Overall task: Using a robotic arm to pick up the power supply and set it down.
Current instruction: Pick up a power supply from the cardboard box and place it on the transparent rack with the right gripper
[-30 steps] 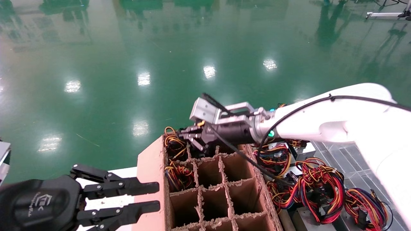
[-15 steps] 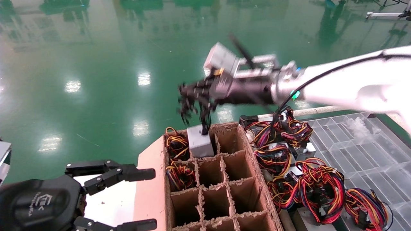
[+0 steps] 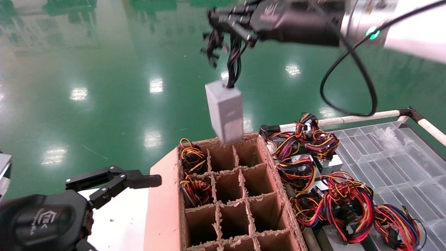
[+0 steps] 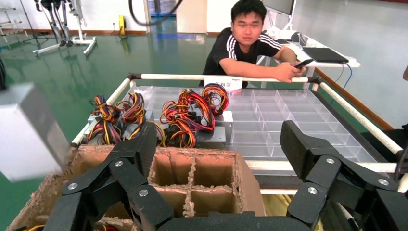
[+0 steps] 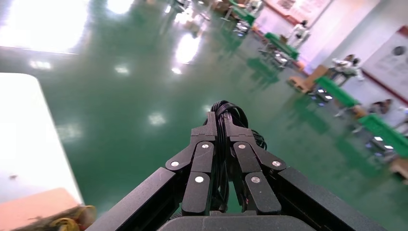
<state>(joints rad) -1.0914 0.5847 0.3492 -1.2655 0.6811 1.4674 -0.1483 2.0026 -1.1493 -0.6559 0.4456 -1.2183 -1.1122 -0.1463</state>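
Observation:
The power supply (image 3: 224, 109), a plain grey metal box, hangs tilted in the air just above the back row of the cardboard divider carton (image 3: 162, 209). It dangles from its black cables (image 3: 234, 59). The robotic arm's right gripper (image 3: 223, 26) is high at the top of the head view, shut on those cables (image 5: 222, 113). The left wrist view shows the grey box (image 4: 29, 130) blurred at the edge of the view. My left gripper (image 3: 155, 212) is low at the near left beside the carton, open and empty, jaws spread wide (image 4: 219, 144).
Two carton cells hold coloured wire bundles (image 3: 191, 160). To the right, several grey units with red-yellow wire bundles (image 3: 341, 202) lie on a clear compartment tray (image 3: 400, 157) with a white rail (image 3: 362, 116). A person (image 4: 250, 48) leans on the tray's far side.
The right arm rose from the carton's back row, pulling the grey box up out of its cell by the black cables. My left gripper's jaws spread wider.

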